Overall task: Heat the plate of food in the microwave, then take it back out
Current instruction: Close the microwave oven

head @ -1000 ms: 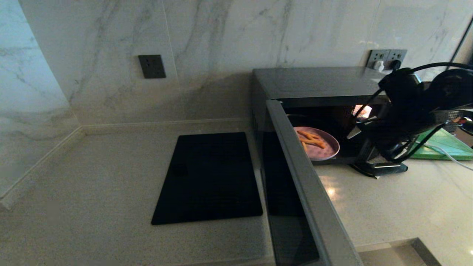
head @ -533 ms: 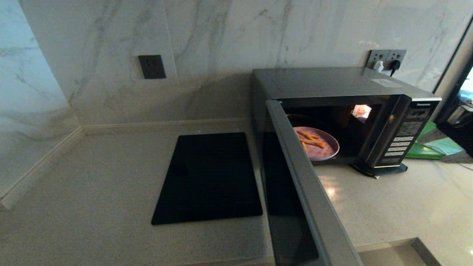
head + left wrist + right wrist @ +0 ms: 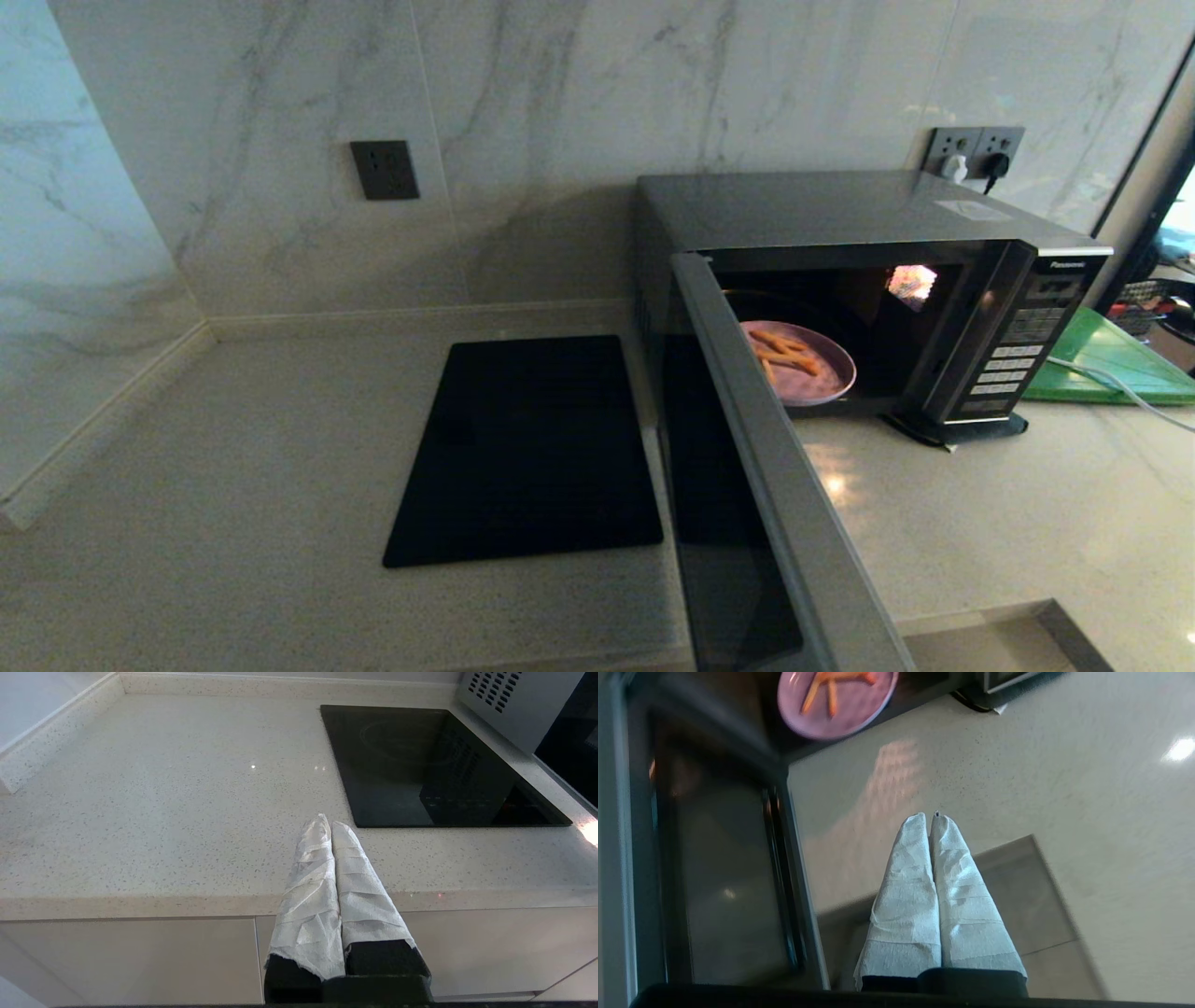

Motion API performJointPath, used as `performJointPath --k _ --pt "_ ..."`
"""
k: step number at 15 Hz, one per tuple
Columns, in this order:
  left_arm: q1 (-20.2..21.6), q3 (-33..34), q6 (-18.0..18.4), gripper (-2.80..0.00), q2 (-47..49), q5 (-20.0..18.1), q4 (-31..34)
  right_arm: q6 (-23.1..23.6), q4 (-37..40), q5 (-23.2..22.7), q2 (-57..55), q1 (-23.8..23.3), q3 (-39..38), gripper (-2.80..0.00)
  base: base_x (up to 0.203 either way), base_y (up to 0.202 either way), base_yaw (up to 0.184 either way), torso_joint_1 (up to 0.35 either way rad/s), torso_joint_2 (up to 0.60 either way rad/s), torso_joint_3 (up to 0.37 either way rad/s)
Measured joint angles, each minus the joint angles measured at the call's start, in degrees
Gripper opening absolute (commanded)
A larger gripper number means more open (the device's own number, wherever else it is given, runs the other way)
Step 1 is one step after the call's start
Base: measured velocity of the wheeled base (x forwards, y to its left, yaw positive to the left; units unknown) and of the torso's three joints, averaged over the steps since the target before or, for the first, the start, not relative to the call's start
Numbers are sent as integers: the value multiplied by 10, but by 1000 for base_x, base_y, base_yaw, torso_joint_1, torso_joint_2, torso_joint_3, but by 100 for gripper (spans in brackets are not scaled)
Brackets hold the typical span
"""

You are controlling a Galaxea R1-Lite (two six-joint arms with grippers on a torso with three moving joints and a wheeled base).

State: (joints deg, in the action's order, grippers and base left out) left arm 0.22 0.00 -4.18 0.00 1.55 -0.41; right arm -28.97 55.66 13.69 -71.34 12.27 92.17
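- Nearest you, the left gripper (image 3: 329, 823) hangs off the front edge of the pale speckled stone countertop (image 3: 163, 812), its two white-wrapped fingers pressed together on nothing; it looks parked.
- The right gripper (image 3: 930, 819) hovers above the same countertop in front of the open appliance, its white-wrapped fingers also pressed together and empty. Neither arm shows in your head view.
- Next out, the dark glass door (image 3: 747, 523) of the microwave stands swung wide open toward you, edge-on in the head view.
- Left of the door lies a flat black rectangular glass cooktop (image 3: 527, 448), set into the counter.
- Behind the door sits the large boxy black and silver microwave (image 3: 812, 201), with its cavity lamp lit. The word "Panasonic" reads in small print at the top of its button panel (image 3: 1013, 350); the button labels are too small to read.
- The small round lilac-purple plastic plate of food (image 3: 822, 383), carrying a few thin golden-orange fries, rests on the cavity floor near the front opening.
- Expect the plate to be light, stiff and somewhat slick (and the loose fries will slide if you tilt it). Take hold at the near rim and keep it level.
- To the right, beyond the microwave, a flat green board (image 3: 1120, 359) lies on the counter with a white cable across it.
- Farthest back, two dark wall sockets sit in the white marble wall (image 3: 560, 112).
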Motion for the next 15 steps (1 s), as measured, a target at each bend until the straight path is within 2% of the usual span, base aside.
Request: performJointPath --k 3,6,8,11,13,15 --pt "0 0 0 -280 0 0 0 70 19 8 -10 29 38 -280 0 0 0 0 0 0" --pt "0 0 0 -280 0 0 0 147 28 37 -25 44 61 -280 0 0 0 0 0 0" --pt "0 0 0 -280 0 0 0 186 44 37 -34 71 75 -280 0 0 0 0 0 0" --pt "0 0 0 -280 0 0 0 174 45 27 -66 119 118 -280 0 0 0 0 0 0" --pt "0 0 0 -280 0 0 0 111 38 28 -104 174 185 -280 0 0 0 0 0 0" --pt "0 0 0 -280 0 0 0 45 -1 30 -149 229 215 -280 0 0 0 0 0 0"
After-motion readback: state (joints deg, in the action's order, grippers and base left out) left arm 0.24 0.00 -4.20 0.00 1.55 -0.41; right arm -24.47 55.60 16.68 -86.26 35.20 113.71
